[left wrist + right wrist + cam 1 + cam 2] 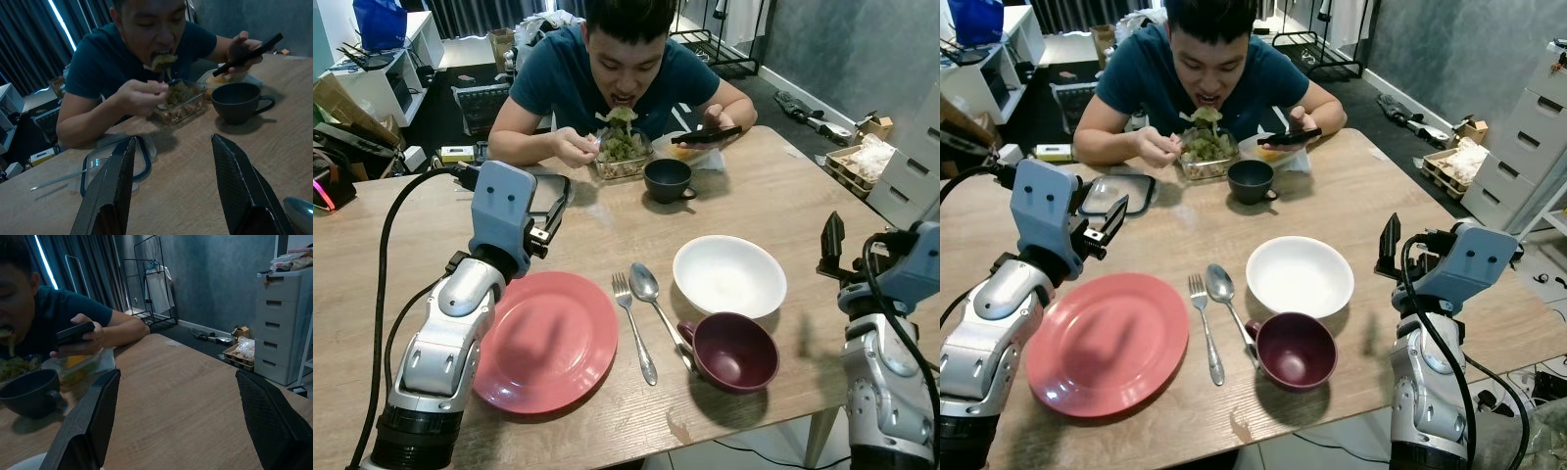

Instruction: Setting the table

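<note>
Nearest the robot, on the wooden table [773, 196], lay one pink plate [548, 338], with one fork [633, 326] and one spoon [654, 297] side by side just to its right, then one maroon cup [732, 351] touching the spoon's handle end, and one white bowl [729, 275] just behind the cup. The plate, bowl and cup looked like glazed ceramic: stiff, fairly heavy, slick and breakable, so best taken by the rim, or the cup by its handle. The cutlery looked light, thin and flat, and would need pinching at the handle. The left gripper [551, 217] hovered above the plate's far edge, fingers spread apart and empty; the right gripper [1393, 247] hung over the table's right edge, likewise spread and empty. Farther off, one person [607, 78] sat eating from a clear food container [625, 157], beside one dark mug [668, 180] and one container lid [1116, 193].
</note>
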Controlling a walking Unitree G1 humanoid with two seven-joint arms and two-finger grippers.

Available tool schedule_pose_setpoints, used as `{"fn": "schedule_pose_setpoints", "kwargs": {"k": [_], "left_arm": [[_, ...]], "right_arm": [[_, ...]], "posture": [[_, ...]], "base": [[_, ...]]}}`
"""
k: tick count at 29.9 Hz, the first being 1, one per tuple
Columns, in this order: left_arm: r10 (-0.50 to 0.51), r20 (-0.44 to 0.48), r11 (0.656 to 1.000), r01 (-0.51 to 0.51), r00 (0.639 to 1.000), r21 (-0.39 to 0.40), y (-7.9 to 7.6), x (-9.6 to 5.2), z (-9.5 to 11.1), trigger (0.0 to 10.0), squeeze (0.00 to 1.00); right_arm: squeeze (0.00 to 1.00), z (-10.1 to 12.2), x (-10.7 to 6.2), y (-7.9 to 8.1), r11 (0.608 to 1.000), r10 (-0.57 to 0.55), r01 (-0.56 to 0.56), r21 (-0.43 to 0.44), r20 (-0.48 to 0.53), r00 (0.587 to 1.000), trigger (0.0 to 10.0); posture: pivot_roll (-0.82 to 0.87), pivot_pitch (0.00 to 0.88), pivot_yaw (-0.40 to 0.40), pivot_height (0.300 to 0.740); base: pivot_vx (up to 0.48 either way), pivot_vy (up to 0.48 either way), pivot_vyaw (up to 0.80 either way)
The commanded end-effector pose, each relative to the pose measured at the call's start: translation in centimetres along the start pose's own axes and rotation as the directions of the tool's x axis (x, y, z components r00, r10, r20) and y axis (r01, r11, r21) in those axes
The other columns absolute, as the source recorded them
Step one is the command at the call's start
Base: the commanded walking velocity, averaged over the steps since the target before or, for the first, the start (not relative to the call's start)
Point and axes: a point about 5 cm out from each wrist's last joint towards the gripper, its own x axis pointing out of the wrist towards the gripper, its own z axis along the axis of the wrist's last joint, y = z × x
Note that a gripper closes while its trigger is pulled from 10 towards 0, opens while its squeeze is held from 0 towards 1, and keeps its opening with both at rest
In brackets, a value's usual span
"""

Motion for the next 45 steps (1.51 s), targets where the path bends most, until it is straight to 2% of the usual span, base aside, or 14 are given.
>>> {"fn": "schedule_pose_setpoints", "kwargs": {"k": [1, 7, 10, 17, 30, 36, 45], "left_arm": [[0.013, -0.004, 1.0, -0.013, 1.0, 0.013, 0.4, 0.2, 0.0, 10.0, 0.0], [0.016, 0.008, 0.999, -0.016, 1.0, 0.03, 0.7, 0.5, 0.3, 10.0, 0.0], [-0.004, 0.016, 1.0, 0.003, 1.0, 0.028, 0.1, 0.5, 0.5, 10.0, 0.0], [-0.029, 0.024, 1.0, 0.029, 0.999, 0.012, -0.7, 0.6, 0.7, 10.0, 0.0], [-0.047, 0.026, 0.999, 0.046, 0.999, 0.015, -0.7, 0.8, 0.6, 10.0, 0.0], [-0.039, 0.043, 0.999, 0.038, 0.998, 0.02, -0.2, 1.2, 1.0, 10.0, 0.0], [-0.11, 0.105, 0.994, 0.108, 0.988, 0.023, 0.2, 1.7, 2.7, 10.0, 0.0]], "right_arm": [[0.0, 0.1, -0.4, -0.3, 1.0, -0.012, 0.012, -0.005, 0.008, 1.0, 10.0], [0.0, 0.0, -0.6, -0.5, 1.0, -0.023, 0.023, -0.001, 0.001, 1.0, 10.0], [0.0, -0.1, -0.5, -0.5, 1.0, -0.03, 0.03, 0.007, -0.007, 1.0, 10.0], [0.0, -0.2, -0.8, -0.9, 0.999, -0.045, 0.045, 0.015, -0.023, 0.999, 10.0], [0.0, -0.2, -0.9, -1.2, 0.998, -0.059, 0.059, 0.008, -0.024, 0.998, 10.0], [0.0, 0.0, -0.7, -0.9, 0.998, -0.055, 0.055, 0.01, -0.02, 0.998, 10.0], [0.0, -0.2, -1.1, -1.0, 0.998, -0.067, 0.067, 0.005, -0.026, 0.997, 10.0]], "posture": [[-0.06, 0.0, 0.154, 0.74], [-0.05, 0.0, 0.152, 0.74], [-0.05, 0.0, 0.149, 0.74], [-0.05, 0.0, 0.151, 0.74], [-0.06, 0.0, 0.159, 0.74], [-0.07, 0.0, 0.164, 0.74], [-0.08, 0.0, 0.171, 0.74]], "base": [[0.0, 0.0, 0.0], [0.0, 0.0, 0.0], [0.0, 0.0, 0.0], [0.0, 0.0, -0.77], [0.0, 0.0, -0.79], [0.0, 0.0, -0.79], [0.0, 0.0, -0.78]]}}
